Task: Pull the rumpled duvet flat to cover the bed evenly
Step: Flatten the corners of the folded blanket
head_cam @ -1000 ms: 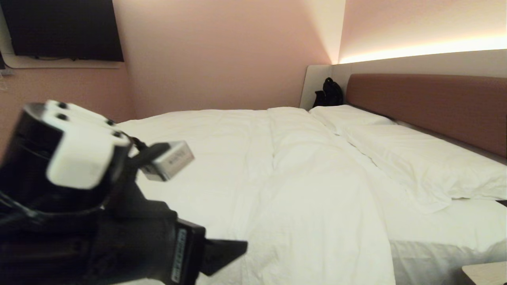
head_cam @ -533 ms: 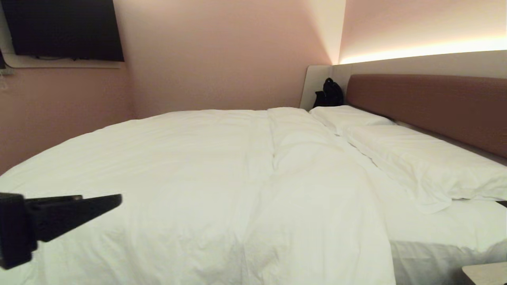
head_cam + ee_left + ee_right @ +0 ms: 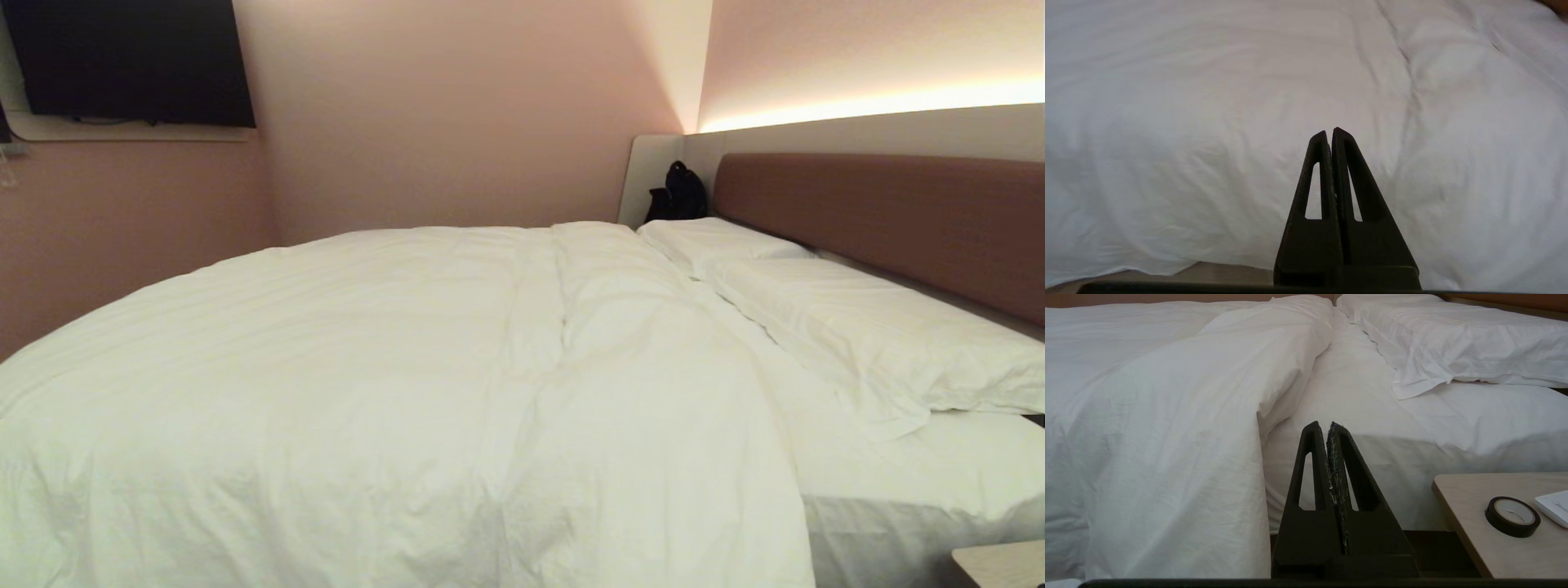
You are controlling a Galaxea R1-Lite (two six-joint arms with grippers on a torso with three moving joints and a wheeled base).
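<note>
Duvet [image 3: 392,392], spread over most of bed [image 3: 914,482], hanging down near side, short of pillows [image 3: 857,327]. Left gripper [image 3: 1329,132] pressed together, empty, facing duvet; right gripper [image 3: 1328,425] likewise together, parked. Risk: closed fingers sliding off cloth, leaving ridge uncorrected.

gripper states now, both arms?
Left gripper: closed, empty, off the duvet.
Right gripper: closed, holding nothing.

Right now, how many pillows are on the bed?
2. The far pillow lies by the black bag in the corner; the near pillow lies beside it along the headboard. The duvet could hide more.
</note>
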